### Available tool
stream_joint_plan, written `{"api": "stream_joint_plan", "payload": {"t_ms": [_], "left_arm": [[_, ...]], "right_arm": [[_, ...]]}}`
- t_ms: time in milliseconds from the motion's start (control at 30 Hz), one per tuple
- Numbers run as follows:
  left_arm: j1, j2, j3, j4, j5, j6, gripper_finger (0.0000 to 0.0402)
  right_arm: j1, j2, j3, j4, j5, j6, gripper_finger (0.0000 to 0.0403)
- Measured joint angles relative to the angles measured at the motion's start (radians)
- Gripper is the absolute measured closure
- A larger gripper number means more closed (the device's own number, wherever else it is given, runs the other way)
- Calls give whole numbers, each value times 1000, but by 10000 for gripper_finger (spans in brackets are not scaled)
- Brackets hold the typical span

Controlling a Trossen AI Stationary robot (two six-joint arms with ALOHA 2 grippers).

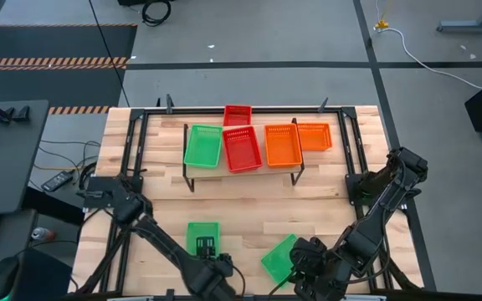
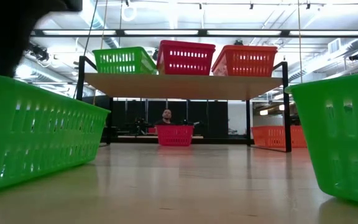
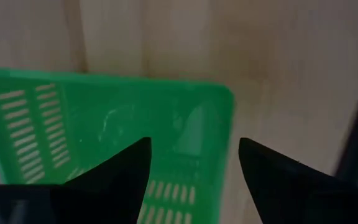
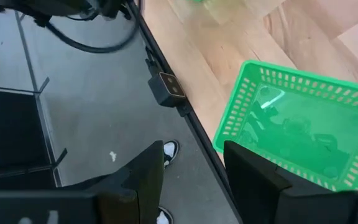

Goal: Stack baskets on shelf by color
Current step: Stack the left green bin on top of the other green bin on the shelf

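Note:
The shelf carries a green basket, a red one and an orange one, side by side. Behind it on the table rest another red basket and another orange one. Two green baskets lie near the table's near edge, one to the left and one to the right. My left gripper is open above the left green basket, its fingers either side of a side wall. My right gripper is open beside a corner of the right green basket.
The table's near edge runs right under my right gripper, with floor and a shoe beyond it. Black frame rails stand along both table sides. Bare wood lies between the shelf and the near baskets. A person shows far behind.

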Motion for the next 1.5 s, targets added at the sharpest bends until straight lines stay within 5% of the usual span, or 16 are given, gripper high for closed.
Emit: {"api": "stream_joint_plan", "payload": {"t_ms": [233,700,1267,1500], "left_arm": [[50,70,0,39,62,63,181],[125,75,16,57,138,68,392],[129,-25,263,-214,33,-95,396],[137,-114,314,-208,-45,-109,396]], "right_arm": [[2,0,0,2,-12,1,229],[24,0,0,-6,-20,20,229],[34,-1,1,-40,31,-35,229],[32,-1,1,-57,32,-53,229]]}}
